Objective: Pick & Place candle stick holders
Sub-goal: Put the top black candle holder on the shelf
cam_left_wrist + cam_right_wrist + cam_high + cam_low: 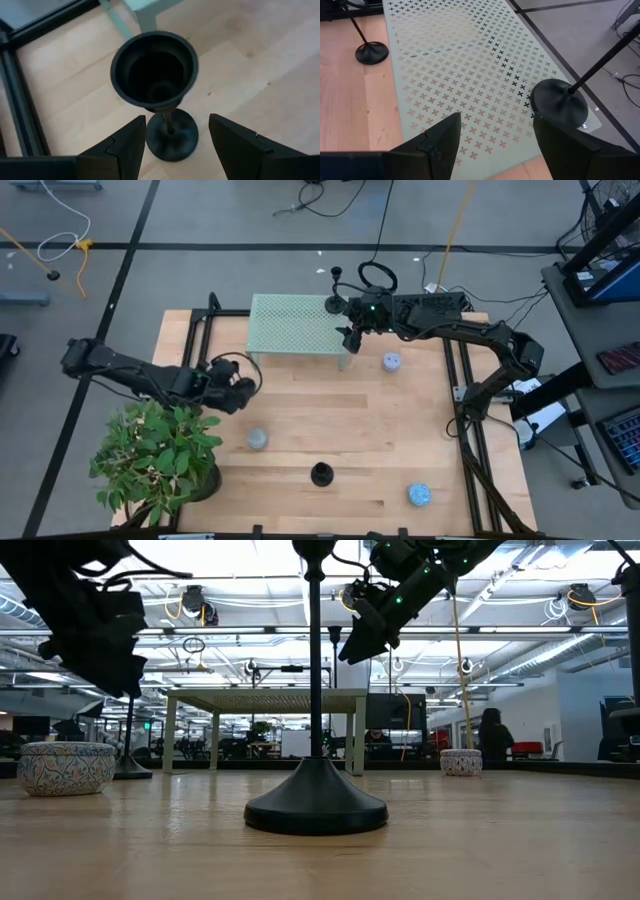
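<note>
High view first: the wooden tabletop [330,430] carries a pale green perforated rack [295,324] at its far edge, and one candle stick holder [333,302] stands on the rack's far right corner, just beside the right gripper [350,337], which hovers over the rack's right end. A second holder [320,474] stands near the middle of the near edge. The left gripper [238,392] hangs over the left part of the tabletop, near a potted plant [160,455] at the near left corner; three small patterned bowls [258,439] lie scattered over the wood. Low view: the near holder's base [316,804] and thin stem fill the centre, the rack stands on legs behind it, and another holder's base [131,769] rests on the wood at the left beside a patterned bowl. Left wrist view: the left gripper's fingers [125,145] are spread apart, hovering above the cup of a third holder [155,67] whose disc base sits on the wood between them, untouched. Right wrist view: the right gripper's fingers [437,142] are likewise apart and hold nothing, above the rack, with the holder's base [559,104] resting at the rack's corner and the third holder's base [371,52] on the wood beside the rack's other end.
</note>
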`<state>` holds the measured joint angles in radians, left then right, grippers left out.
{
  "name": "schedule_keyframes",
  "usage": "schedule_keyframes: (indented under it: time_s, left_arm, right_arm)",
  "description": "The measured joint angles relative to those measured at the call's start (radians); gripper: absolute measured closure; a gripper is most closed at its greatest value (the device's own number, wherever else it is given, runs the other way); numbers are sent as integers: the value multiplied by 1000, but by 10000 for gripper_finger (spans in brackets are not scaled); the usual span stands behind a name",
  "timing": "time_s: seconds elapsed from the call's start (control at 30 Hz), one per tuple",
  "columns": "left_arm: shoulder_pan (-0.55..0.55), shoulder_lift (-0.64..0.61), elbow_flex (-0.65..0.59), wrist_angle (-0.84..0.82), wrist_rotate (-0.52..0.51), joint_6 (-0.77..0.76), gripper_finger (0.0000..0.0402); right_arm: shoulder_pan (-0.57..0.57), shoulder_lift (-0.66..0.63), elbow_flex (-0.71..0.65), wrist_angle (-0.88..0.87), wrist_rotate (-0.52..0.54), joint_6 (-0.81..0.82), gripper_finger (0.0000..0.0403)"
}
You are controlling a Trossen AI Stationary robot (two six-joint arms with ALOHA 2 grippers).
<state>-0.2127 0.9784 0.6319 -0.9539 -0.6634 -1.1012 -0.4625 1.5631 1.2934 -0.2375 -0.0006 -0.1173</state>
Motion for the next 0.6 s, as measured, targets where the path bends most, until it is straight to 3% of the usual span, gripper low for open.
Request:
schedule_keyframes:
  time_s: [0.43,0.6]
  left_arm:
    - [0,207,0,33,-95,-137,177]
    - [0,261,0,43,-99,-151,214]
  right_arm:
    - [0,0,0,0,0,0,161]
    - [0,0,0,0,0,-4,161]
